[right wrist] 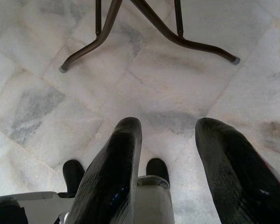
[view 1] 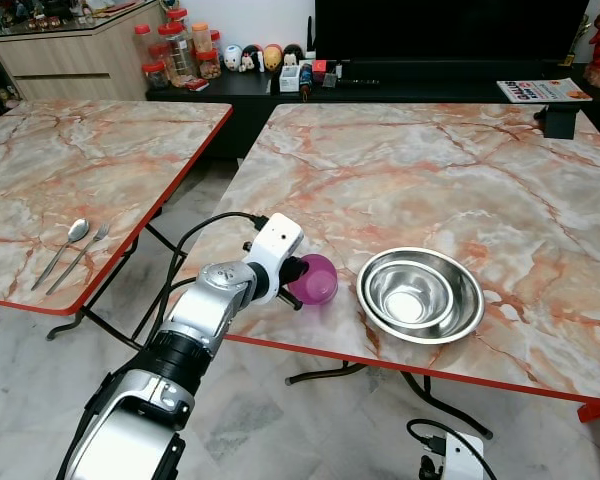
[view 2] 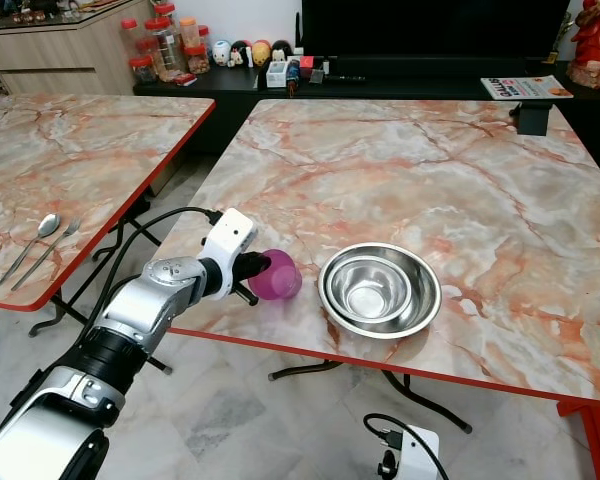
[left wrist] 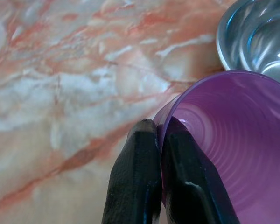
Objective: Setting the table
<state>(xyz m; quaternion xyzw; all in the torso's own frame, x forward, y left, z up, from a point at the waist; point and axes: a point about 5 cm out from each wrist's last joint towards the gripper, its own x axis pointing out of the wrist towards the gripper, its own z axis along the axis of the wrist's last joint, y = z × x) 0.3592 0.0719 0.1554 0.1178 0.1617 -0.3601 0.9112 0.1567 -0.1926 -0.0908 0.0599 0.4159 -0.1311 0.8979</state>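
Note:
A translucent purple cup hangs tilted on its side just above the near left part of the marble table. My left gripper is shut on the cup's rim, one finger outside the wall and the other inside. A steel bowl stands right beside the cup, with a smaller bowl nested in it. A spoon and a fork lie on the other table at the left. My right gripper hangs open over the floor.
A second marble table stands at the left, with a gap of floor between the two. Jars and small figures line a low cabinet at the back. A black box sits at the table's far right corner. Table legs cross the floor below.

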